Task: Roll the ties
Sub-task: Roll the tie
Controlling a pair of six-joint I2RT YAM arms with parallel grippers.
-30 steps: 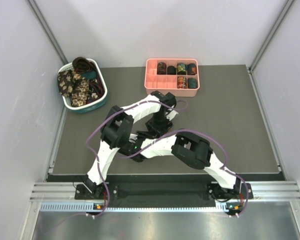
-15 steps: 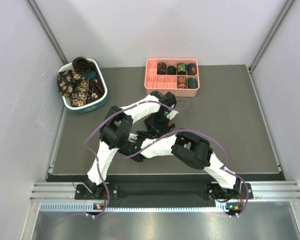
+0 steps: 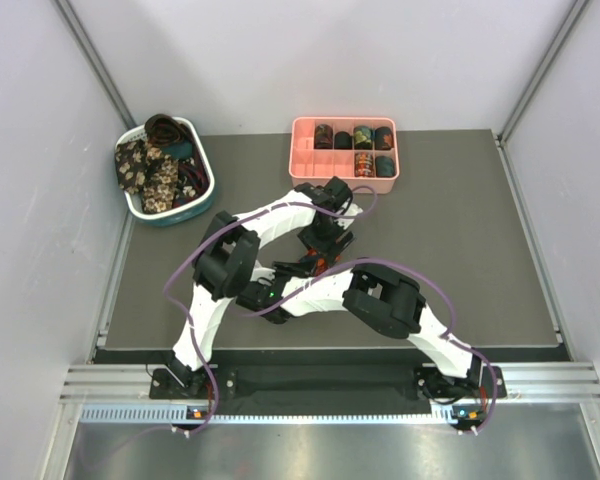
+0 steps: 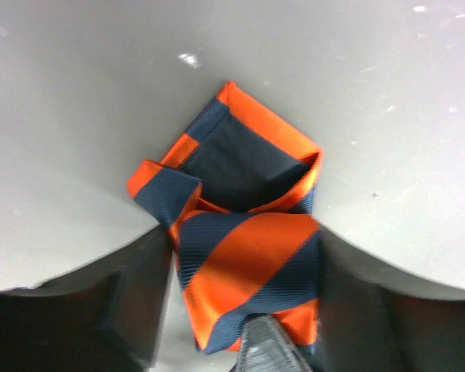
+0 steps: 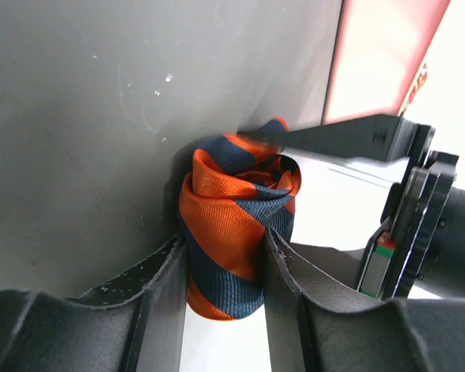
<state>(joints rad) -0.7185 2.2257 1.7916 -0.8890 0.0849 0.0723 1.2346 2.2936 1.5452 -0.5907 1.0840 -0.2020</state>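
An orange and navy striped tie [image 5: 232,225] is rolled into a coil mid-table, barely visible under the crossed wrists [image 3: 318,263]. My right gripper [image 5: 225,287] is shut on the coil, with both pads pressed against its sides. My left gripper [image 4: 244,294] straddles the same tie [image 4: 244,263] from the far side. Its right finger touches the cloth, and a sliver of table shows beside its left finger [image 4: 132,302], so it stands open. One left finger [image 5: 341,138] crosses above the coil in the right wrist view.
A pink compartment tray [image 3: 310,165] at the back centre holds several rolled ties [image 3: 363,137]. A white-and-teal basket [image 3: 195,205] at the back left holds loose ties [image 3: 150,175]. Both forearms cross over the table's middle.
The left wrist has shifted slightly toward the tray and its jaws have widened off the coil. The right arm holds still.
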